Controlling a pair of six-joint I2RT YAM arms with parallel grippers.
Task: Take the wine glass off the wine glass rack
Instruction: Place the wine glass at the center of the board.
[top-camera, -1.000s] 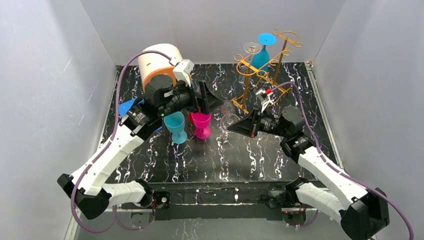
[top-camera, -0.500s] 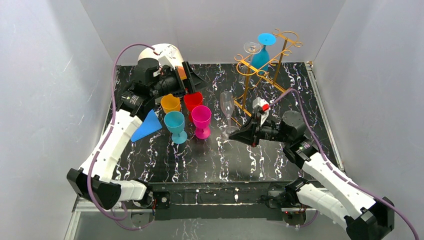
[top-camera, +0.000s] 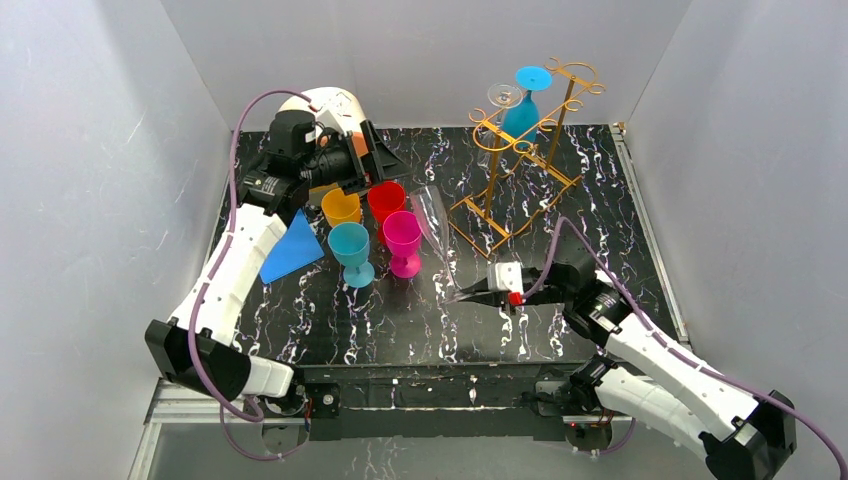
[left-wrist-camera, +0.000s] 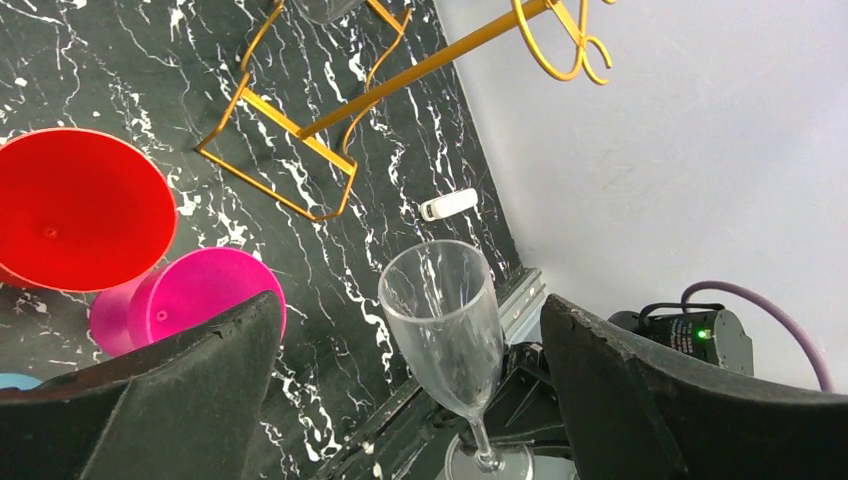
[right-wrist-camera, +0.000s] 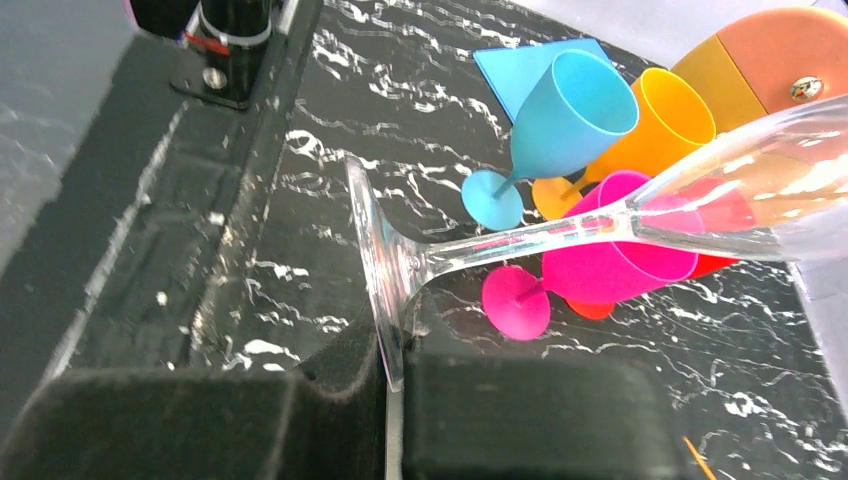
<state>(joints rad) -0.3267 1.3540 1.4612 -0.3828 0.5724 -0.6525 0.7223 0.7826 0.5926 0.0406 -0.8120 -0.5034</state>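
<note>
1. While I watch the feeds, my right gripper sits clenched on the foot of the clear wine glass, with the disc pinched edge-on between its fingers.
2. From that grip the stem runs out ahead of the fingertips. The bowl leans up and away from them, crossing in front of the pink cup in the right wrist view.
3. The glass is off the wine glass rack, which stands well beyond the right gripper and apart from it.
4. My left gripper hangs released with its jaws wide, holding nothing. On its wrist feed the bowl shows between its fingers.
</note>
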